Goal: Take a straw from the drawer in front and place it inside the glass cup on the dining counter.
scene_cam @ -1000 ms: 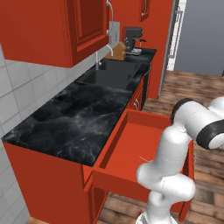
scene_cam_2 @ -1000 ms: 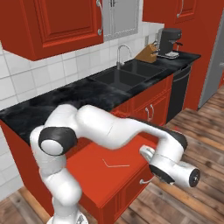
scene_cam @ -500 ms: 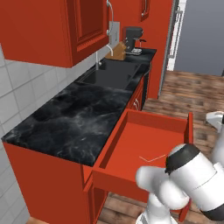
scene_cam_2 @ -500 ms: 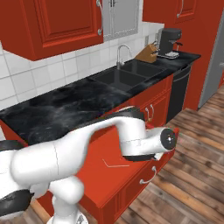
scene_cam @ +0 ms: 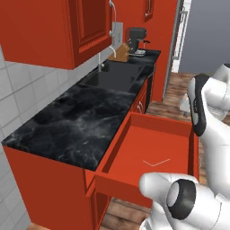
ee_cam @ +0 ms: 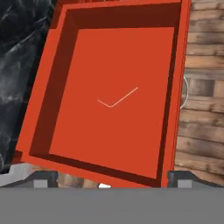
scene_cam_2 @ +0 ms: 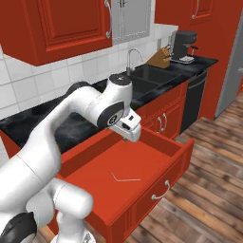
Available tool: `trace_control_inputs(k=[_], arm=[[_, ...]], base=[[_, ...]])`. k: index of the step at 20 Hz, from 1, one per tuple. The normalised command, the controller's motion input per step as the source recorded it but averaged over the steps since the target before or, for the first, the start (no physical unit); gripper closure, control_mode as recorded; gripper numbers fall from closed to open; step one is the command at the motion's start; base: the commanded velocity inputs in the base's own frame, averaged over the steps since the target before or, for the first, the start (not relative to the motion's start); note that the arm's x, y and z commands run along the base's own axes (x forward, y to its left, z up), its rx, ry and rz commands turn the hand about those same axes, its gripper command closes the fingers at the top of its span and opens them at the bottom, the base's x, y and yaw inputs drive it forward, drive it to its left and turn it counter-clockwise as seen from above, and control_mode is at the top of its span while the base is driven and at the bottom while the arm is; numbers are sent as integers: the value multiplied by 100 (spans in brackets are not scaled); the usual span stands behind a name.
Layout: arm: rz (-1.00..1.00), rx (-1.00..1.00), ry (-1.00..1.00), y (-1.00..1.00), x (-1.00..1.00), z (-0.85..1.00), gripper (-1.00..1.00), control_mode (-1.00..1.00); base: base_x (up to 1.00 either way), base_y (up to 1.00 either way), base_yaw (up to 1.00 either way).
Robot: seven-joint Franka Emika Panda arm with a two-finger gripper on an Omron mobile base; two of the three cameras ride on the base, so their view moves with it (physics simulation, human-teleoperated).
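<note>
Drawer (scene_cam_2: pixel 142 190) pulled out from under black counter (scene_cam: pixel 76 121), fully open. Straw (ee_cam: pixel 118 98) lies flat on drawer floor, approx. centre, well clear of all four walls; short bent end toward the drawer's inner side by the counter, long leg toward front panel w/ silver handle (scene_cam_2: pixel 160 191). Straw alone on the floor.

Gripper (ee_cam: pixel 107 177) up above drawer, looking straight down into it; fingers (ee_cam: pixel 43 178) spread wide, nothing between them, no contact w/ straw. In right base view the hand sits over drawer's back edge, near counter front.
</note>
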Motion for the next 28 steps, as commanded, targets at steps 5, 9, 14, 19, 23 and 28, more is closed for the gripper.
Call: trace_control_inputs(k=[5,9,14,19,23,28], arm=[[12,-4,29,27,12,6,-100,-100],[27,3,8,8,0,-30,-100,-100],[40,1,-2,7,0,-57,-100,-100],[42,0,-13,12,0,-72,-100,-100],[33,0,-17,22,7,-68,-100,-100],[23,-1,-13,24,9,-64,-100,-100]], base=[[0,0,0],[0,0,0],[0,0,0],[0,0,0],[0,0,0],[0,0,0]])
